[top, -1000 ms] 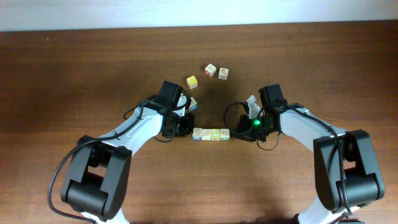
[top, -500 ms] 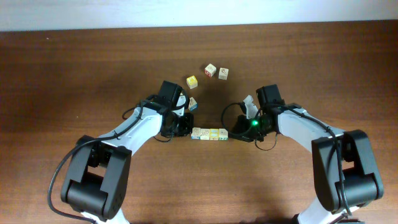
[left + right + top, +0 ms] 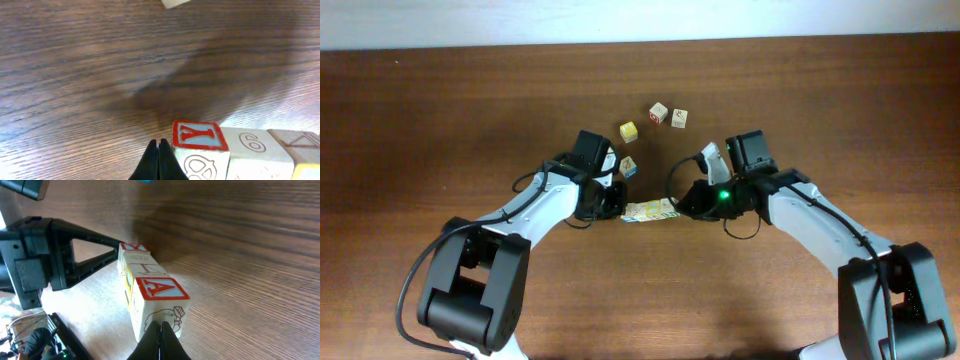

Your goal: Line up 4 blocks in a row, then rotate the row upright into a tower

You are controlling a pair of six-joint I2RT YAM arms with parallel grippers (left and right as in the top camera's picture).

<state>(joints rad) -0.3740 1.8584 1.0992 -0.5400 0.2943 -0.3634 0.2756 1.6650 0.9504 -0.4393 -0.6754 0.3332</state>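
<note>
Row of four blocks lies lengthwise between closed, empty left fingers at its Y end and closed, empty right fingers at its A end.

1. The right claw, its fingers pressed together into a point, touches the side of the nearest block, whose top bears a red-framed letter A.
2. The blocks are held end to end in a line sloping away down toward the wooden tabletop.
3. At the far end, the black left claw, likewise closed to a point, meets the red-trimmed last block.
</note>
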